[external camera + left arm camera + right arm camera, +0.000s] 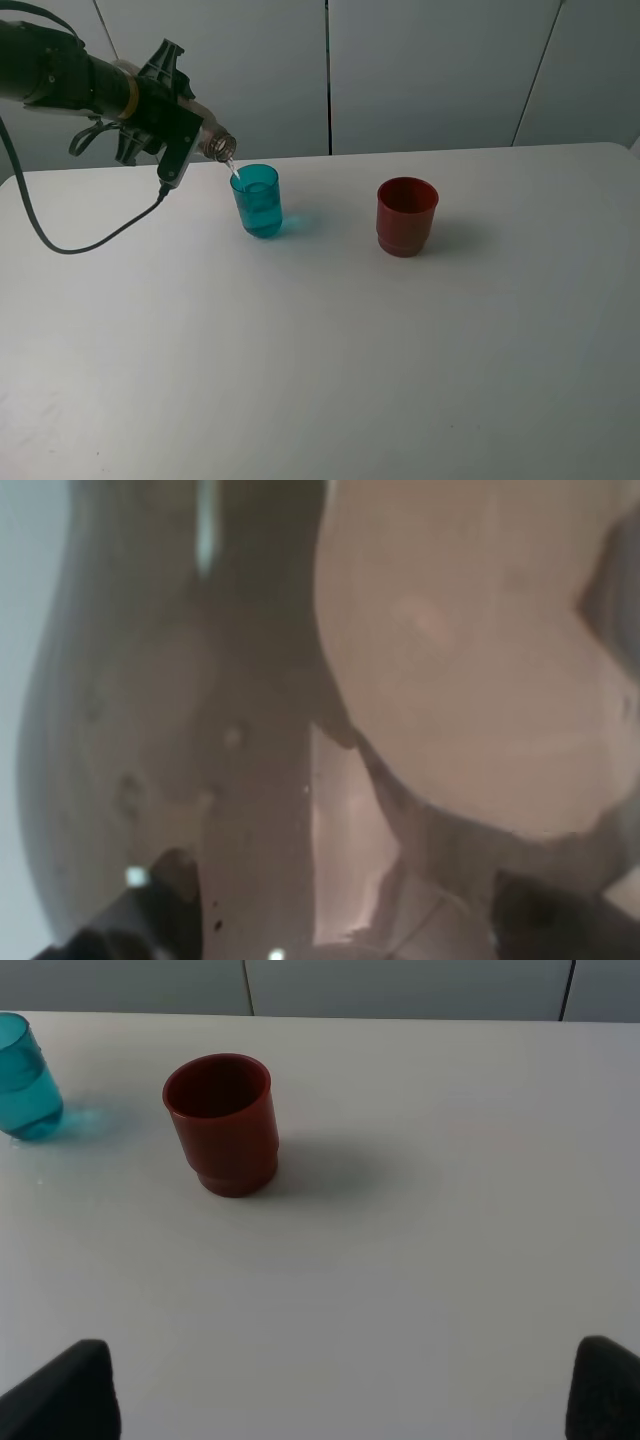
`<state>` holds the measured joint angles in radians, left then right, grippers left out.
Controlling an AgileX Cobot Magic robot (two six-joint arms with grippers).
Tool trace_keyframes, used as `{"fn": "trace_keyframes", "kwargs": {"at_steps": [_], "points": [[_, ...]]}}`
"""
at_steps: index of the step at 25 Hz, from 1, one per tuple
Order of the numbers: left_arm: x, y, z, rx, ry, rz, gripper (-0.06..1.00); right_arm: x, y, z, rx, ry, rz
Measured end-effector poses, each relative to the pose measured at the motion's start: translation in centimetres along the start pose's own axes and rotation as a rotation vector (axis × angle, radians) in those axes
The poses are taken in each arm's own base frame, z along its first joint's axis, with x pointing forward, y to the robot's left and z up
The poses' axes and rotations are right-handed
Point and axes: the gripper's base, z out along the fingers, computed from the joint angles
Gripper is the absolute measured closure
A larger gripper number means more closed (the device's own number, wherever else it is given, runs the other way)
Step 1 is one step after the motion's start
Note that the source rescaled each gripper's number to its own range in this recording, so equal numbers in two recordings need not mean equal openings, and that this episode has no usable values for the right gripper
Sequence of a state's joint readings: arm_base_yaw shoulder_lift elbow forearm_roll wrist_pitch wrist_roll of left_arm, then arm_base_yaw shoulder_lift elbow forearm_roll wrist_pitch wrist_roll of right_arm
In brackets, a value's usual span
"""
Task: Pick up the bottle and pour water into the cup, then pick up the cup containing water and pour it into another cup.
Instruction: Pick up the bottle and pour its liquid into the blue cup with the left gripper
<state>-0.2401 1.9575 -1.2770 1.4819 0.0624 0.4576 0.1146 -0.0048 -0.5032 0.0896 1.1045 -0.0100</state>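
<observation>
The left gripper is clamped tight on the bottle, holding it tipped nearly level above the back left of the table; only the bottle's greyish, capless threaded neck shows past the fingers, its mouth just above the rim of the cup; a thin stream of water runs from one into the other. The cup is a translucent teal tumbler, upright, holding water; to its right, apart from it, stands another cup, opaque red-brown, wider, stepped near its base. In the left wrist view the bottle is a blurred grey-brown wall filling the frame. The right gripper has its fingers spread wide.
</observation>
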Motion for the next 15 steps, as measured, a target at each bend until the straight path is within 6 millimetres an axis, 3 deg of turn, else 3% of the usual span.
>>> {"fn": "trace_keyframes", "kwargs": {"at_steps": [15], "points": [[0.16, -0.02, 0.02, -0.013, -0.020, 0.039, 0.94, 0.00, 0.00, 0.00, 0.000, 0.000, 0.000]]}}
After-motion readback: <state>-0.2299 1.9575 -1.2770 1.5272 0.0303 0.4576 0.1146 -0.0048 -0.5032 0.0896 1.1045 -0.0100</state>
